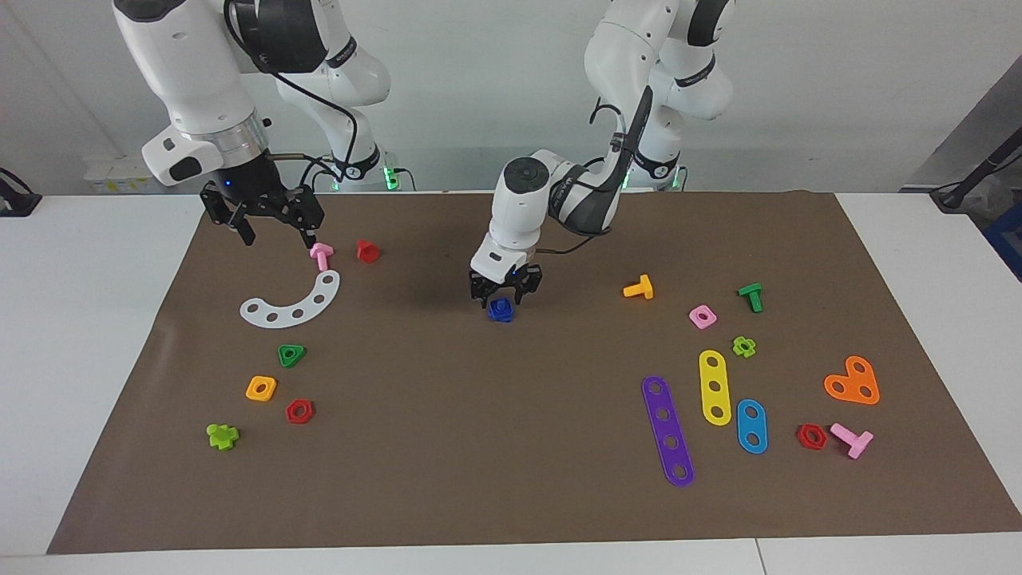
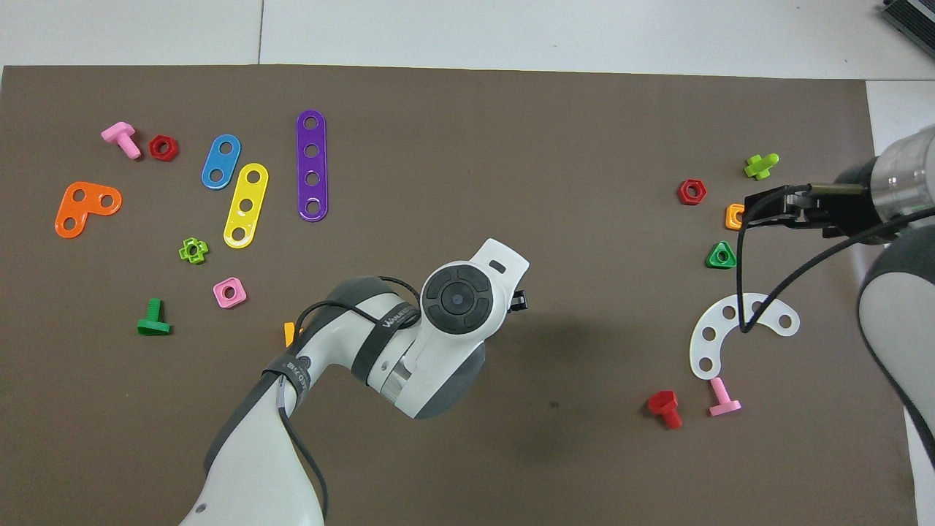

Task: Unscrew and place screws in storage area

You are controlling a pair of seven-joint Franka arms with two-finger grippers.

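Centrally on the mat, one blue screw sits in its nut under the left pincer, whose fingers straddle it; whether they pinch it I cannot tell. One right pincer, spread, hangs over an orange nut. Three loose nuts mark the storage area, toward the right arm's end.
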